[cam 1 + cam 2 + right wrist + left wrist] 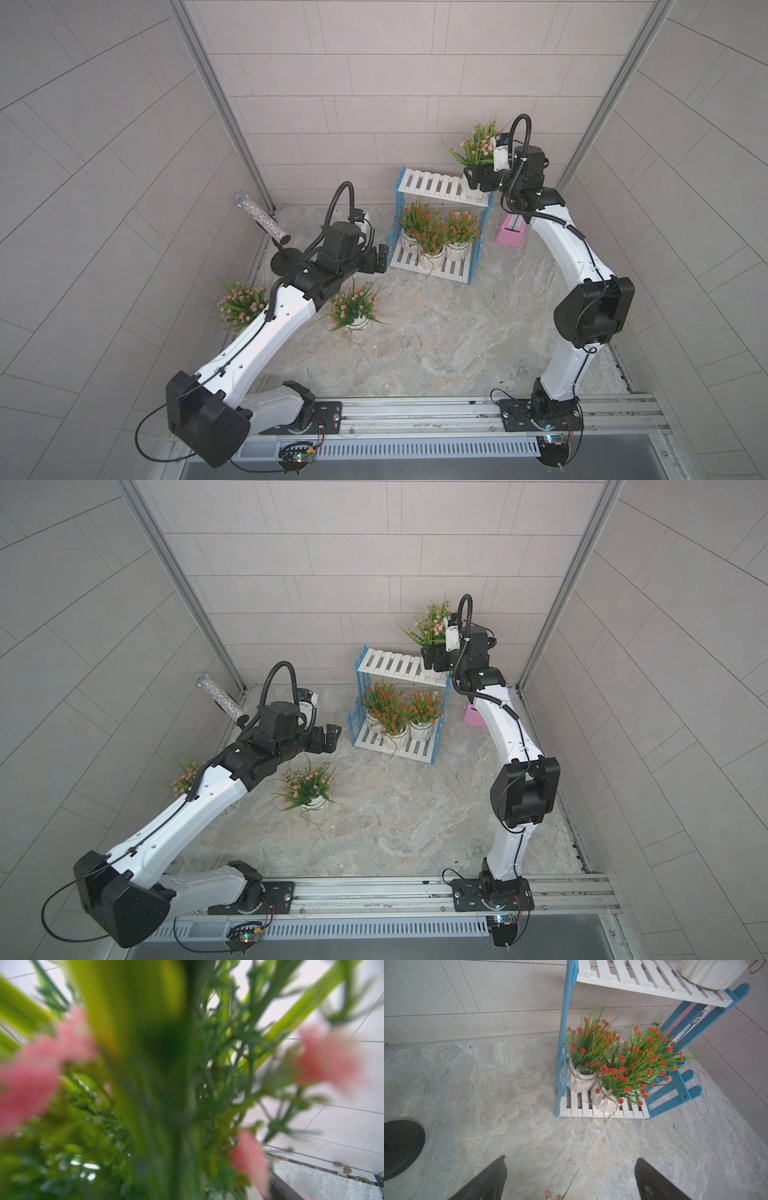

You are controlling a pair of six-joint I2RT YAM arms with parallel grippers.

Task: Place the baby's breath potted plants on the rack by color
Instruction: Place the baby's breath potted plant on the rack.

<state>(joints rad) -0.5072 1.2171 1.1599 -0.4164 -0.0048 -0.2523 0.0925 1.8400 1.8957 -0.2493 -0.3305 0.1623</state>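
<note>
The rack (432,185) stands at the back of the table. Three orange-red baby's breath potted plants (430,241) crowd its lower shelf, sharp in the left wrist view (612,1059). A pink one (478,145) sits at the right end of the top shelf. My right gripper (478,180) has a jaw on either side of its white pot (708,972). Foliage (145,1084) fills the right wrist view and hides the jaws. Two more pink plants (355,305) (241,305) stand on the table by my left arm. My left gripper (380,259) hangs open and empty left of the rack (571,1159).
A pink metronome (510,235) stands right of the rack, under my right arm. A glitter tube (262,218) on a black round base (400,1147) is at the back left. Tiled walls close in the back and both sides.
</note>
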